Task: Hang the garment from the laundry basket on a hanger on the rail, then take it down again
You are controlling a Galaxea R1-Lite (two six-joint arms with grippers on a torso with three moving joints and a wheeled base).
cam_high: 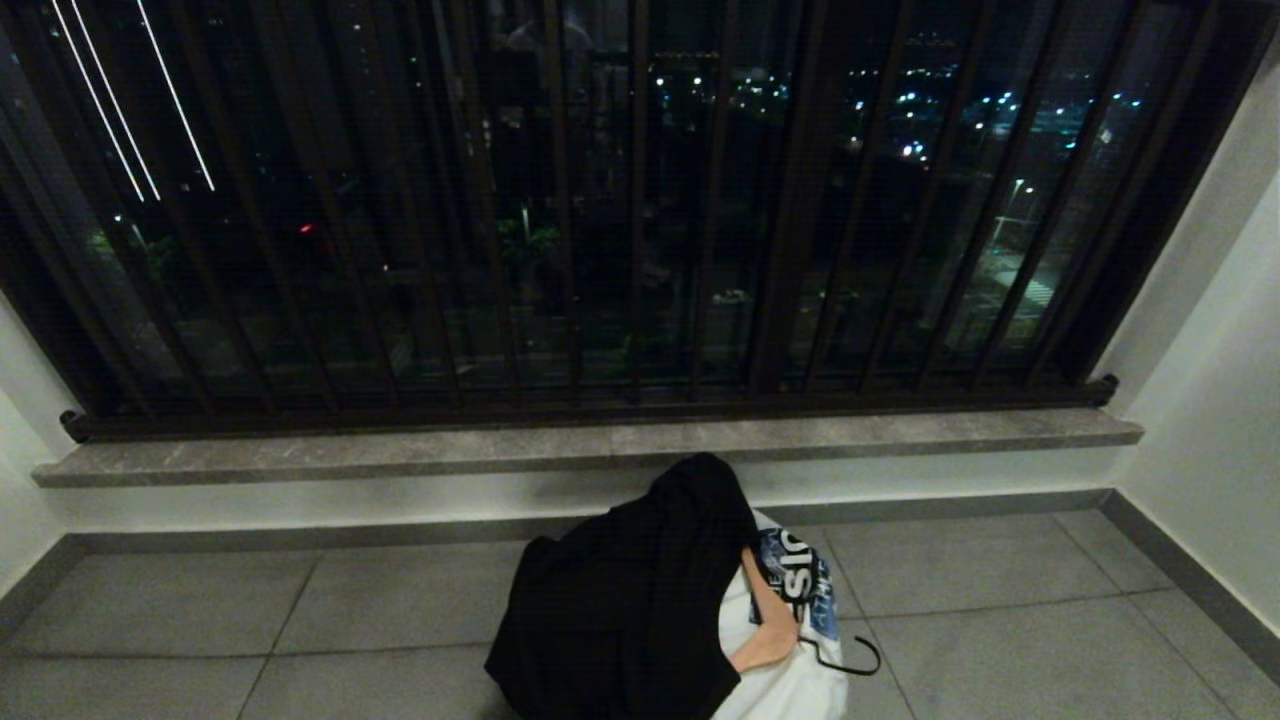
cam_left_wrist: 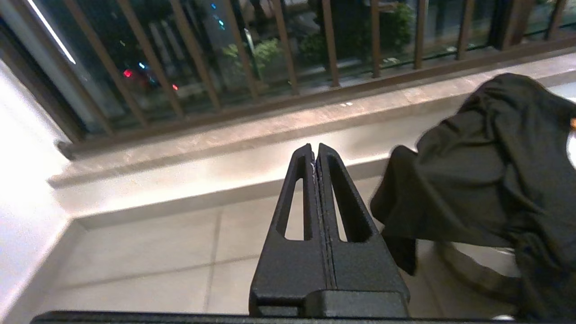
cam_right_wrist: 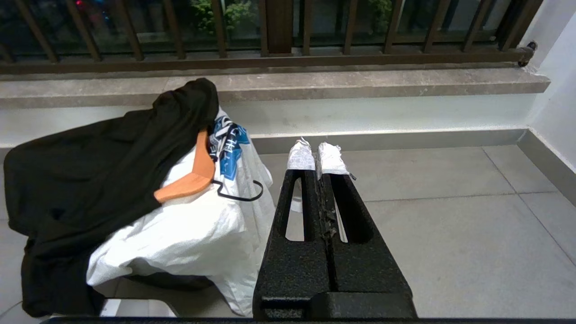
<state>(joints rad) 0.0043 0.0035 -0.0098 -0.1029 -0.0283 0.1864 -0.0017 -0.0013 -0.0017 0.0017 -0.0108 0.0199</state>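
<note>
The clothes heap (cam_high: 640, 600) with its wooden hanger (cam_right_wrist: 191, 175) lay between both arms, low ahead. Left gripper (cam_left_wrist: 316, 153) and right gripper (cam_right_wrist: 317, 153) were clenched, empty, the right nearer the hanger.

A home balcony or laundry corner high in an apartment block at night — dark brown window bars (cam_high: 640, 200) show city lights far below. A stone sill (cam_high: 600, 450) runs beneath them, with white walls (cam_high: 1220, 400), a grey tiled floor (cam_high: 300, 620) and a heap of clothes (cam_high: 620, 600) — near the sill.
</note>
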